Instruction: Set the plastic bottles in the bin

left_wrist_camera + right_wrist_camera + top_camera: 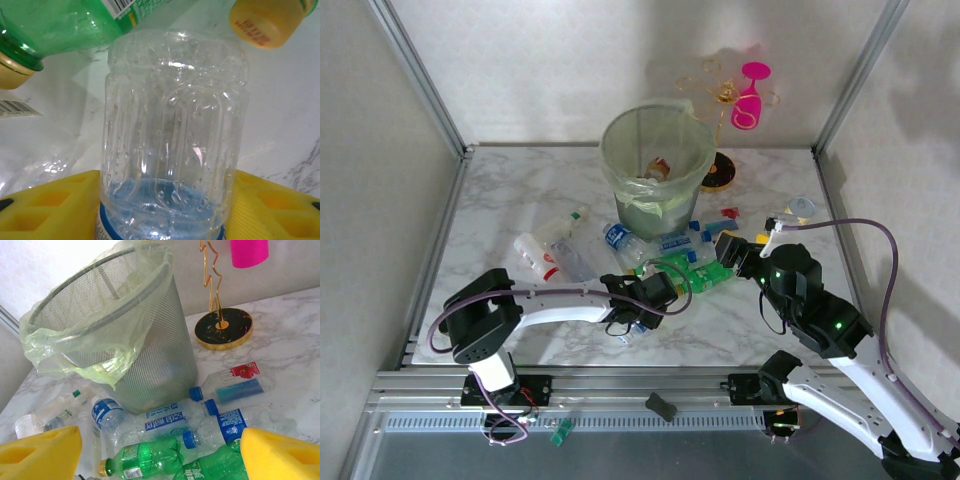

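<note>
A clear plastic bottle (pixel 172 125) is clasped between the yellow pads of the left gripper (pixel 165 212), low over the marble table (pixel 280 110). The right gripper (pixel 160 442) is held spread and empty above a heap of green bottles (pixel 150 456) and blue-labelled bottles (pixel 165 422). Just behind them the mesh bin (pixel 150 355) is stood.

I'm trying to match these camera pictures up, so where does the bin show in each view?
Top external: the bin stands far centre, behind the scattered bottles.
Right wrist: the bin is upper left, bottles at its foot.
Left wrist: close on a clear bottle between yellow pads.
Shared landmark: the gold stand's black base, just right of the bin.
</note>
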You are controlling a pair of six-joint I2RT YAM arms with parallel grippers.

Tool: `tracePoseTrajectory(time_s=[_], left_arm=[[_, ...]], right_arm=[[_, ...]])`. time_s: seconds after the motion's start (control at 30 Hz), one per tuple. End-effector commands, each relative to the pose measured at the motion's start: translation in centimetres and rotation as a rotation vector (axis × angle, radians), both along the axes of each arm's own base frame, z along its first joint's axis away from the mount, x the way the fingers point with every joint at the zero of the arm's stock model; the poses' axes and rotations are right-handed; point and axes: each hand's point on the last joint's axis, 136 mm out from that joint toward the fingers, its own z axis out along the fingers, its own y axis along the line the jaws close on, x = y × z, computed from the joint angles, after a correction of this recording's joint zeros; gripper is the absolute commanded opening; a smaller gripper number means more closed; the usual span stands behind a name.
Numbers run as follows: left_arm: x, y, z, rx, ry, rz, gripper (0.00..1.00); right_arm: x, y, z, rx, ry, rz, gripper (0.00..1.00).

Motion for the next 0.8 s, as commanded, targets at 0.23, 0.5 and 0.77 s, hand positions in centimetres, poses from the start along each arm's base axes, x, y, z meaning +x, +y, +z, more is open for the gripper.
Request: tracePoseTrajectory(time_s=[0.23, 0.5, 0.77], left_arm=[[-0.3, -0.7, 3.5, -0.063, -0.007, -0.02, 0.49], [0.5, -2.2, 12.5, -0.225, -0.098, -0.039, 0.48], [4.4, -3.6, 27.7, -0.577, -0.2, -0.05, 0.48]], right_arm=[[-0.2, -1.1, 1.9, -0.002, -0.042, -0.035, 0.83], [-0.9, -2.3, 3.9, 0.059, -0.11, -0.064, 0.83], [-0.8, -2.1, 4.3, 0.067, -0.113, -0.057, 0.83]])
